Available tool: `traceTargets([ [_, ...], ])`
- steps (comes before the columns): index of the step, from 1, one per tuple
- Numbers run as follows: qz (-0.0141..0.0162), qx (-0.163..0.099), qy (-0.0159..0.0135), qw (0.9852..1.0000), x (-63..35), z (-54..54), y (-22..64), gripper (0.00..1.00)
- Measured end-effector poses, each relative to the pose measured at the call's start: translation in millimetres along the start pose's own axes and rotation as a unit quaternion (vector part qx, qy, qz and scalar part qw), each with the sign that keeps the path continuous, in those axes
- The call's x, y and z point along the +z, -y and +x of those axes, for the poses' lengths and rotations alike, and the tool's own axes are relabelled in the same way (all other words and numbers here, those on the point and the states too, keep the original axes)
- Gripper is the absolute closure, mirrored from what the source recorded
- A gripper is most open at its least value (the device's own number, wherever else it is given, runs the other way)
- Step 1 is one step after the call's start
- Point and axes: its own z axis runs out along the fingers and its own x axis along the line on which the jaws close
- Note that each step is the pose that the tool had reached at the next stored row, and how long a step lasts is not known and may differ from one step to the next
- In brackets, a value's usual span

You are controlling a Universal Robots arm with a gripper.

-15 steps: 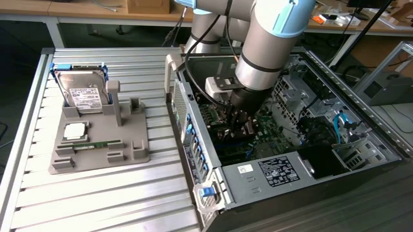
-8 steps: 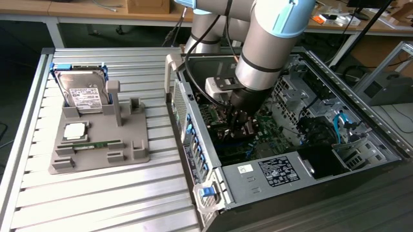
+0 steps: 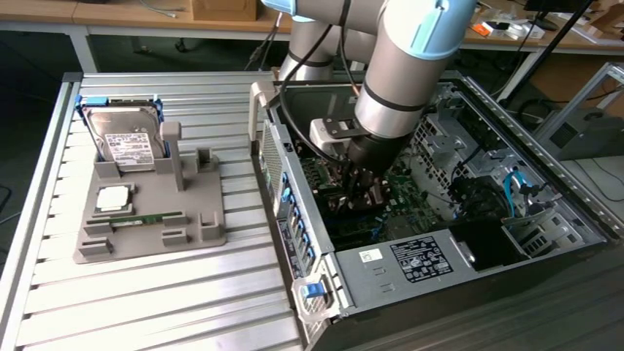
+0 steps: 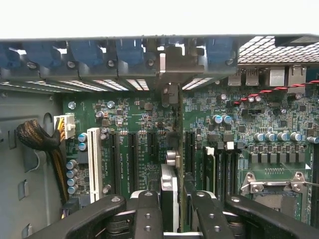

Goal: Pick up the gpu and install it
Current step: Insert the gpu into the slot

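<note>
My gripper (image 3: 357, 191) reaches down into the open computer case (image 3: 292, 219), just above the green motherboard (image 3: 400, 197). In the wrist view the gpu (image 4: 170, 149) is seen edge-on, a thin dark card running between my two black fingers (image 4: 147, 214). My gripper (image 4: 175, 215) is shut on it. The card's pale metal bracket (image 4: 162, 63) sits at the case's rear slot openings. The card stands over the black expansion slots (image 4: 133, 154), lined up along them; whether it is seated in one I cannot tell.
A grey fixture plate (image 3: 146, 219) on the slatted table at the exterior view's left carries a silver hard drive (image 3: 127, 139), a processor chip (image 3: 114, 196) and a green memory stick (image 3: 137, 218). Inside the case are a white slot (image 4: 93, 159), a sleeved cable bundle (image 4: 35, 139) and the power supply (image 3: 419, 259).
</note>
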Motion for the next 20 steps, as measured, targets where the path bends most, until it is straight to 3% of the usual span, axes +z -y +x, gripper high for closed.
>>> traceTargets([
  [20,0.0000,0.000,-0.0020,1.0000,1.4,0.5,-0.7,0.72],
])
